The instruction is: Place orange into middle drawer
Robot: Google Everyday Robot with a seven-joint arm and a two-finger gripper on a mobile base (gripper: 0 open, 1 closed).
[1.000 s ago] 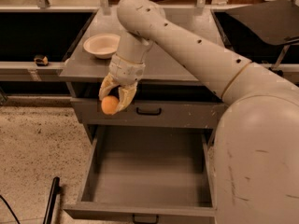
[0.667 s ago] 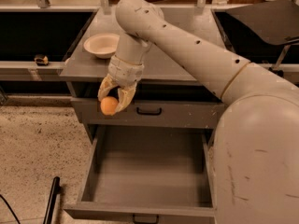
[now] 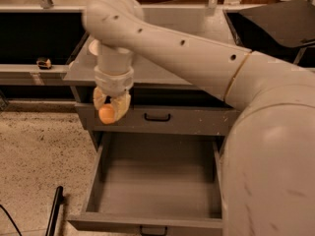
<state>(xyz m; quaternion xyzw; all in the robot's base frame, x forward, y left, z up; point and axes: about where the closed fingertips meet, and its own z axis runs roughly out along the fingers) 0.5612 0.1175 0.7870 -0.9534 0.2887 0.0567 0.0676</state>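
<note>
My gripper hangs from the arm in front of the cabinet and is shut on the orange, a small round orange fruit held between the beige fingers. It sits in front of the closed top drawer front, just above the back left corner of the middle drawer. That drawer is pulled wide open, with a plain grey floor and side walls and a black handle on its front panel. Nothing lies in the drawer.
The closed top drawer front has white scuffs and a black handle. A beige bowl on the cabinet top is mostly hidden by the arm. A black pole lies on the speckled floor at lower left. Dark shelves flank the cabinet.
The gripper with the orange sits a little lower and further left relative to the cabinet, and the arm now covers most of the bowl. The view has not moved.
</note>
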